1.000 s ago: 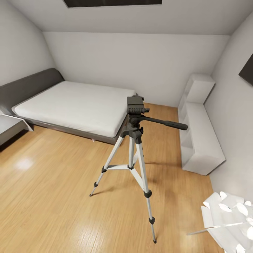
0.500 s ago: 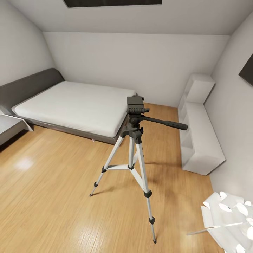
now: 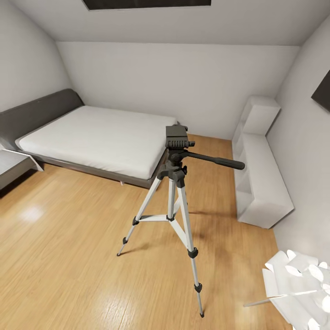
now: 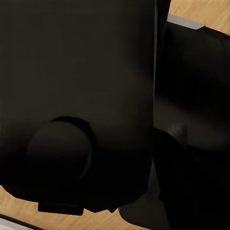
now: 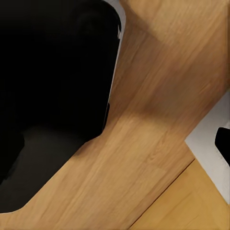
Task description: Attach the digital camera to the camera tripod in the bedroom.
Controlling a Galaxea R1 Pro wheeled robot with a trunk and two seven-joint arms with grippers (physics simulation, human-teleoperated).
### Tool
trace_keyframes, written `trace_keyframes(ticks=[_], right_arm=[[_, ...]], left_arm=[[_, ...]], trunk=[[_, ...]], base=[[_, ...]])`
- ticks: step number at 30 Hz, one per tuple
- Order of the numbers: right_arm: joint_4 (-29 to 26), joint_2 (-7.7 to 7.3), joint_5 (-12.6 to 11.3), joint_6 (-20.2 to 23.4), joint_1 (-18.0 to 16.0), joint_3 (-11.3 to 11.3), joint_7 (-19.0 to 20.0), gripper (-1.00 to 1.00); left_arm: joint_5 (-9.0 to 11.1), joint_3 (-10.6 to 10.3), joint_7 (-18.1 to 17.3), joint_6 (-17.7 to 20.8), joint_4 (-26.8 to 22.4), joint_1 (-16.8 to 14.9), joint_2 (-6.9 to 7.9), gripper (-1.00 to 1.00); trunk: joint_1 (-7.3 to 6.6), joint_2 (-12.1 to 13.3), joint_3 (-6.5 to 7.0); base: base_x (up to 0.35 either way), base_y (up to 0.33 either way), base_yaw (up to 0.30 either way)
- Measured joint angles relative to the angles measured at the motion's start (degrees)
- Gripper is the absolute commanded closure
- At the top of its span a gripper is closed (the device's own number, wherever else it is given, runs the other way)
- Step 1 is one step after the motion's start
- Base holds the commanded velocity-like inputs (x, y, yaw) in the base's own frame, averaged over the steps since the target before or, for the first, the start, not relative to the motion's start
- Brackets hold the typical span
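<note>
Head view: the camera tripod (image 3: 175, 195) stands upright on the light wood floor (image 3: 68, 256) at centre frame, three silver legs spread, black feet on the boards. Its dark grey head (image 3: 176, 137) carries nothing on top; the long black pan handle (image 3: 213, 160) runs out toward the right of the frame. The grey bed (image 3: 36, 110) with its white mattress (image 3: 98, 135) lies behind it in the left half, one corner just behind the tripod head. A white shelf unit (image 3: 261, 174) runs along the right wall; a white object with pale petal shapes (image 3: 298, 286) sits at lower right. A dark-framed skylight (image 3: 146, 3) is cut by the top edge. Wrist views: dark robot housing close to each lens, wood surface beyond; cannot tell how far either pincer is open or whether it has hold of anything.
</note>
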Motion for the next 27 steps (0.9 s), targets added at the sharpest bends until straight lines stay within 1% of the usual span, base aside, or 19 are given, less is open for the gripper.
trace_keyframes(ticks=[3,5,6,7,8,10,11,12,14,17,18,19,22,23,24,25,27], right_arm=[[-2.5,-0.11,0.2,0.3,0.0,0.0,0.0,-1.0],[-5.3,-0.22,0.3,1.5,0.0,0.0,0.0,-1.0],[-8.6,-0.29,0.2,4.0,0.0,0.0,0.0,-1.0],[-10.7,-0.31,0.1,5.5,0.0,0.0,-0.1,-1.0],[-14.6,-0.35,-0.1,8.1,-0.1,0.0,-0.1,-1.0],[-18.6,-0.38,-0.3,10.8,0.0,-0.2,-0.1,-1.0],[-22.0,-0.4,-0.4,13.0,-0.1,-0.3,-0.1,-1.0],[-23.7,-0.42,-0.4,14.1,0.0,-0.4,-0.1,-1.0],[-29.8,-0.46,-0.4,18.3,0.0,-0.6,0.0,-1.0],[-33.4,-0.45,-0.4,20.9,0.0,-0.6,0.0,-1.0],[-35.5,-0.43,-0.4,22.6,0.0,-0.6,0.0,-1.0],[-40.6,-0.23,-0.3,26.7,-0.1,-0.6,0.4,-1.0],[-45.6,-0.09,-0.3,30.2,0.0,-0.6,1.3,-1.0],[-48.4,-0.08,-0.2,32.3,0.0,-0.5,2.2,-1.0],[-50.0,-0.08,-0.2,33.4,0.0,-0.5,2.8,-1.0],[-49.6,-0.41,-0.5,33.1,0.3,-0.9,2.4,-1.0],[-49.1,-0.98,-0.5,32.5,0.9,-1.5,1.8,-1.0]], left_arm=[[0.0,0.0,0.0,0.0,0.0,0.0,0.01,1.0],[0.0,0.0,0.0,0.0,0.0,0.0,0.02,1.0],[0.0,0.0,0.0,0.0,0.0,0.0,0.02,1.0],[0.0,0.0,0.0,0.0,0.0,0.0,0.02,1.0],[0.0,0.0,0.0,0.0,0.0,0.0,0.02,1.0],[0.0,0.0,0.0,0.0,0.0,0.0,0.02,1.0],[0.0,0.0,0.0,0.0,0.0,0.0,0.02,1.0],[0.0,0.0,0.0,0.0,0.0,0.0,0.02,1.0],[0.0,0.0,0.0,0.0,0.0,0.0,0.02,1.0],[0.0,0.0,0.0,0.0,0.0,0.0,0.01,1.0],[0.0,0.0,0.0,0.0,0.0,0.0,0.01,1.0],[0.0,0.0,0.0,0.0,0.0,0.0,0.01,1.0],[0.0,0.0,0.0,0.0,0.0,0.0,0.02,1.0],[0.0,0.0,0.0,0.0,0.0,0.0,0.02,1.0],[0.0,0.0,0.0,0.0,0.0,0.0,0.02,1.0],[0.0,0.0,-0.1,0.0,-0.2,0.1,0.34,1.0],[0.0,-0.1,-0.1,0.0,-0.2,0.1,0.38,1.0]], trunk=[[0.0,0.0,0.0],[0.0,0.0,0.0],[0.0,0.0,0.01],[0.0,0.0,0.0],[0.0,0.0,0.01],[0.0,0.0,0.0],[0.0,0.0,0.01],[0.0,0.0,0.01],[0.0,0.0,0.01],[0.0,0.0,0.01],[0.0,0.0,0.01],[0.0,0.0,0.01],[0.0,0.0,0.01],[0.0,0.0,0.01],[0.0,0.0,0.01],[0.0,0.0,0.01],[0.0,0.0,0.01]], base=[[0.0,0.0,0.0],[0.0,0.0,0.0],[0.0,0.0,0.0],[0.0,0.0,0.0],[0.0,0.0,0.0],[0.0,0.0,0.0],[0.0,0.0,0.0],[0.0,0.0,0.0],[0.0,0.0,0.0],[0.0,0.0,0.0],[0.0,0.0,0.0],[0.0,0.0,0.0],[0.0,0.0,0.0],[0.0,0.0,0.0],[0.0,0.0,0.0],[0.0,0.0,0.0],[0.0,0.0,0.0]])
